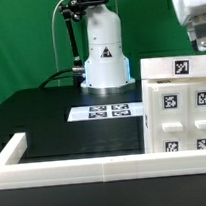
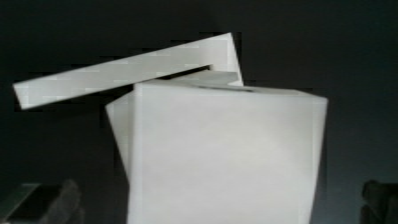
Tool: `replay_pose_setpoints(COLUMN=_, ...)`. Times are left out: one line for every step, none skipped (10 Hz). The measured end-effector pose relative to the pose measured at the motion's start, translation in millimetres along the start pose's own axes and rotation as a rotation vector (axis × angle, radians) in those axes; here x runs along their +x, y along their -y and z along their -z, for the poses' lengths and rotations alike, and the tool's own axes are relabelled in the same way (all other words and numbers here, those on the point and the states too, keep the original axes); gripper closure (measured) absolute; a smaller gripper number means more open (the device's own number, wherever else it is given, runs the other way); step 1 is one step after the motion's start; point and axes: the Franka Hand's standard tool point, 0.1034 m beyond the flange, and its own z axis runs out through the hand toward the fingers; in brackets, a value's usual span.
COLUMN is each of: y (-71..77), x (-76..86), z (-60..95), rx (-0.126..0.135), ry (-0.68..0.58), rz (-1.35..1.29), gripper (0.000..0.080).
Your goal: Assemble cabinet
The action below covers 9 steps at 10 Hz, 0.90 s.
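Observation:
The cabinet (image 1: 180,110) is a large white box with square marker tags on its faces. It stands at the exterior view's right, by the front rail. A flat white tagged piece (image 1: 174,66) lies on its top. My gripper (image 1: 197,35) hangs just above the cabinet's top right and is cut off by the frame edge. In the wrist view the white cabinet (image 2: 222,150) fills the space between my gripper's (image 2: 210,200) dark fingers (image 2: 43,201), with dark gaps on both sides. A flat white panel (image 2: 128,74) juts out behind it. The gripper is open and holds nothing.
The marker board (image 1: 106,112) lies on the black table in front of the robot's white base (image 1: 104,61). A long white rail (image 1: 66,172) edges the table's front and turns back at the exterior view's left (image 1: 9,152). A green backdrop stands behind.

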Motion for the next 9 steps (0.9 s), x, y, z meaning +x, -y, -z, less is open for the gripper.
replay_pose_setpoints(y=1.4, x=-2.4, z=2.7, rx=-0.009, ry=0.005, rz=0.130, gripper=0.0003)
replay_pose_setpoints(y=1.7, x=-5.5, z=4.5, rx=-0.019, ry=0.012, rz=0.247, gripper=0.0003)
replay_pose_setpoints(y=-0.2, x=-9.5, z=3.7, rx=-0.031, ry=0.015, rz=0.329, gripper=0.0003)
replay_pose_setpoints(y=-2.9, x=-14.2, z=1.8, rx=-0.051, ry=0.010, rz=0.444, gripper=0.0003)
replay_pose_setpoints(y=-2.1, x=-11.5, z=1.9, rx=-0.048, ry=0.010, rz=0.524, gripper=0.0003)
replay_pose_setpoints(y=-2.1, x=-10.5, z=1.7, rx=-0.049, ry=0.010, rz=0.572, gripper=0.0003)
replay_pose_setpoints(y=-2.1, x=-10.2, z=1.5, rx=-0.049, ry=0.011, rz=0.670, gripper=0.0003)
replay_pose_setpoints(y=-2.2, x=-10.2, z=1.4, rx=-0.050, ry=0.013, rz=0.754, gripper=0.0003)
replay_pose_setpoints(y=-2.3, x=-9.8, z=1.2, rx=-0.059, ry=-0.004, rz=0.927, gripper=0.0003)
